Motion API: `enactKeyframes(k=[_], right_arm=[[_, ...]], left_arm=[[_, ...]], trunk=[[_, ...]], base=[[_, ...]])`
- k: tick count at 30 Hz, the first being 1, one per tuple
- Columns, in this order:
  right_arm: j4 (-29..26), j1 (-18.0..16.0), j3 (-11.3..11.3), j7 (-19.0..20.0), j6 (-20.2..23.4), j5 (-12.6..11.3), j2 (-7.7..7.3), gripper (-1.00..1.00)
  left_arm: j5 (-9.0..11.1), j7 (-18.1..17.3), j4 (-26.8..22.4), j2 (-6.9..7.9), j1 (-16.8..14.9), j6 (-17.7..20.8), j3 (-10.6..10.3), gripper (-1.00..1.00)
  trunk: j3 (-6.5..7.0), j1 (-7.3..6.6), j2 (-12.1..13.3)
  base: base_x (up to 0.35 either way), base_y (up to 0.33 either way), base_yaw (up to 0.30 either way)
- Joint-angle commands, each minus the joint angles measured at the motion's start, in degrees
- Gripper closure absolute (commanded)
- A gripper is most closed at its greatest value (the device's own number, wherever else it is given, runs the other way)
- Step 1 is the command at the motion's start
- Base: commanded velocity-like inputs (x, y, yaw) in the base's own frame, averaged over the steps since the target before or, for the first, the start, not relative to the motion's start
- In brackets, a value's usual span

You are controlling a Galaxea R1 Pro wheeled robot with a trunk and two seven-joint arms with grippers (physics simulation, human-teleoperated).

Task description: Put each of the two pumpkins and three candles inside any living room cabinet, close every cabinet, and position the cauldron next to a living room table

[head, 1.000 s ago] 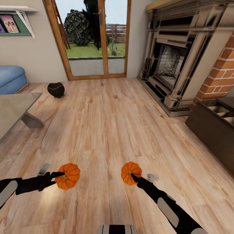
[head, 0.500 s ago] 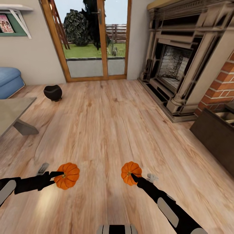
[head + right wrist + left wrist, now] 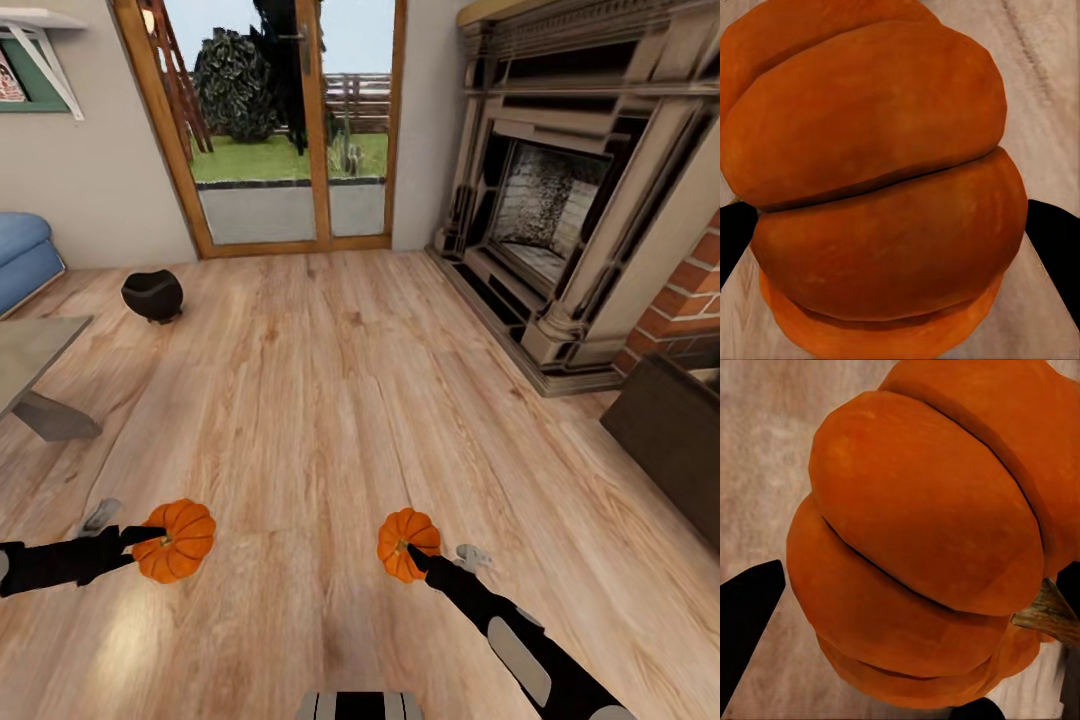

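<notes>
You carry both ribbed orange pumpkins: left gripper (image 3: 150, 540) clamped on one (image 3: 176, 540), right gripper (image 3: 412, 553) on the other (image 3: 407, 543) | dark-brown wood cabinet (image 3: 668, 440) ahead-right, none stowed | matte black cauldron (image 3: 152, 295) away from glossy grey table (image 3: 30, 350)

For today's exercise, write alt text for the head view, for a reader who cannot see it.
Two black robot arms reach over a wooden floor, the left gripper holding one orange pumpkin and the right gripper holding another pumpkin. A black cauldron sits on the floor by a glass door, with a fireplace and a dark cabinet on the right.
</notes>
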Motion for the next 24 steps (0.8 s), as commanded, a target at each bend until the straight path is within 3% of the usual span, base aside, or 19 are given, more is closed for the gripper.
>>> enactKeyframes(k=[1, 5, 15, 24], right_arm=[[0.01, -0.05, 0.23, 0.04, -0.02, -0.65, -0.06, 1.00], [0.18, -0.05, 0.21, 0.13, -0.03, -0.70, -0.08, 1.00], [0.21, -0.05, 0.21, 0.15, -0.03, -0.63, -0.06, 1.00], [0.21, -0.05, 0.21, 0.15, -0.03, -0.64, -0.06, 1.00]], left_arm=[[0.88, 0.08, -0.05, 0.61, -0.04, 0.50, -0.15, 1.00], [0.88, 0.12, -0.05, 1.85, -0.03, 0.50, -0.15, 1.00], [0.88, 0.13, -0.04, 2.03, -0.01, 0.50, -0.12, 1.00], [0.94, 0.07, -0.04, 1.98, -0.02, 0.42, -0.15, 1.00]], trunk=[[-0.04, 0.02, -0.02], [-0.04, 0.02, -0.02], [-0.04, 0.02, -0.02], [-0.04, 0.02, -0.02]], base=[[0.331, 0.000, 0.000], [0.331, 0.049, 0.000], [0.330, 0.113, -0.006], [0.229, 0.127, -0.211]])
